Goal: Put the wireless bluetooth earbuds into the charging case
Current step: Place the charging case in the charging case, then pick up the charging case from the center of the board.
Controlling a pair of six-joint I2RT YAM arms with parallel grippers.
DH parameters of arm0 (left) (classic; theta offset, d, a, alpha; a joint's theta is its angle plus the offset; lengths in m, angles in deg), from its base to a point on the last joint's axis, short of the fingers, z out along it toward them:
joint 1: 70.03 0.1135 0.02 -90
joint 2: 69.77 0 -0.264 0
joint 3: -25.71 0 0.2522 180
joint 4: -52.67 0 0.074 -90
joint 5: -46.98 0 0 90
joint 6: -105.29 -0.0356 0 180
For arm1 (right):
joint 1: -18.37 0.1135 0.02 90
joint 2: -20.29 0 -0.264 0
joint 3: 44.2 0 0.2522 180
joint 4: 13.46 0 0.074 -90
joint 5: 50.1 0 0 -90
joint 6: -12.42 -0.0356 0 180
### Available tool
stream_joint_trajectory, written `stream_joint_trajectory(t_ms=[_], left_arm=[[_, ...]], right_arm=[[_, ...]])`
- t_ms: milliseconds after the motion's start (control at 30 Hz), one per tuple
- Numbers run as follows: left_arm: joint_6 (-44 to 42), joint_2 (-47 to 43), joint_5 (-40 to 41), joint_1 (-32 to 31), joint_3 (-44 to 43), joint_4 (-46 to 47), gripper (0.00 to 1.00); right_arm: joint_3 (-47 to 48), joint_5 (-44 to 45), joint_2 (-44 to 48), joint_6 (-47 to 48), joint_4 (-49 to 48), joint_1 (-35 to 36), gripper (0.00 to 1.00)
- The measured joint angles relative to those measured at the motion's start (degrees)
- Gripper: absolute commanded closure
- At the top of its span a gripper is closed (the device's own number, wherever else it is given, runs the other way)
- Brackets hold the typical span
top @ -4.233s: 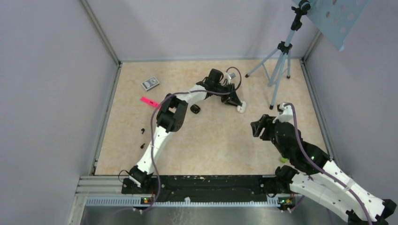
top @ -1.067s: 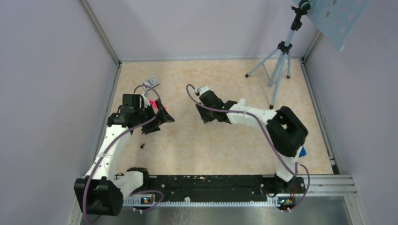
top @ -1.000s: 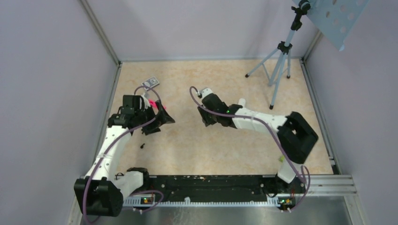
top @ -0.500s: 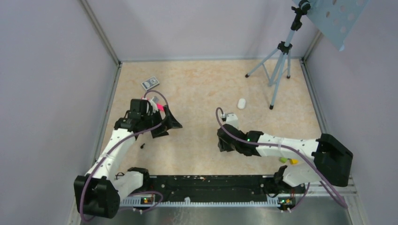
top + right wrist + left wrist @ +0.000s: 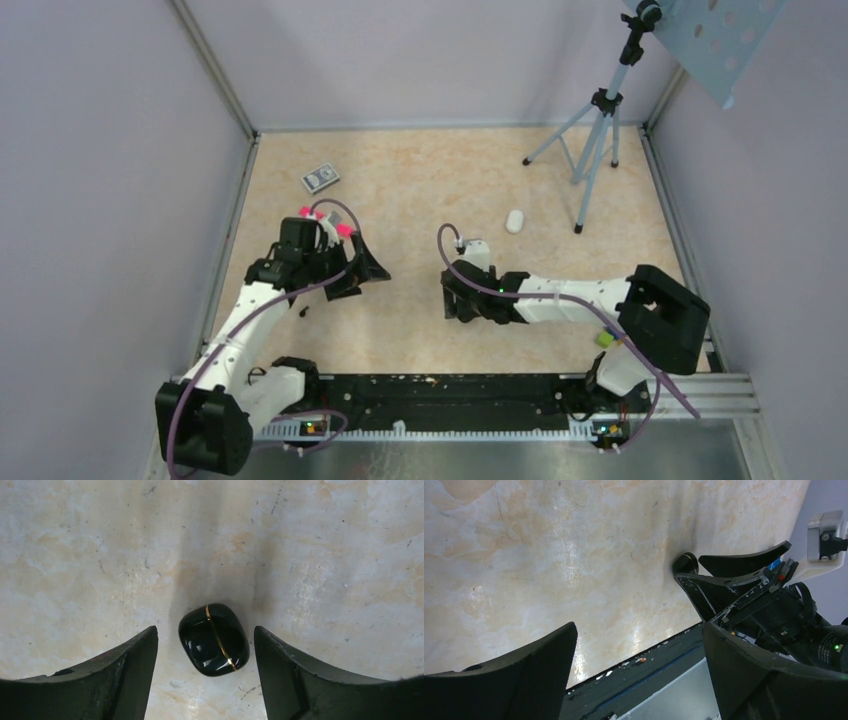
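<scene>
Beige table, shut black charging case lying loose between parted right tool, left tool wide apart, empty.

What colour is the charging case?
The charging case is glossy black, thin gold seam; right wrist view.

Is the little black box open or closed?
Closed. The charging case has its two halves pressed together along a thin gold line; none of its inside shows.
</scene>
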Motion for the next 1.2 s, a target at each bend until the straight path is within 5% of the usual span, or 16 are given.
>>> stream_joint_trajectory(t_ms=[267,500,700,933,1200], left_arm=[[0.96,0.63,2.29,-5.75,0.0,0.94,0.01],[3.13,4.7,8.66,-24.2,-1.18,3.63,0.01],[3.67,18.01,19.12,-42.84,-15.78,3.8,0.01],[9.01,28.98,25.18,-47.74,-20.26,9.05,0.01],[-6.1,37.77,28.59,-49.22,-24.02,9.49,0.01]], right_arm=[[0.42,0.31,5.25,-0.13,2.75,-0.26,0.26],[-1.25,4.44,26.91,2.36,11.34,-9.6,0.26],[-5.4,5.57,40.92,4.79,19.56,-19.37,0.25],[-6.56,4.17,41.13,5.25,22.21,-19.93,0.25],[-8.11,2.6,42.34,5.25,23.19,-19.93,0.25]])
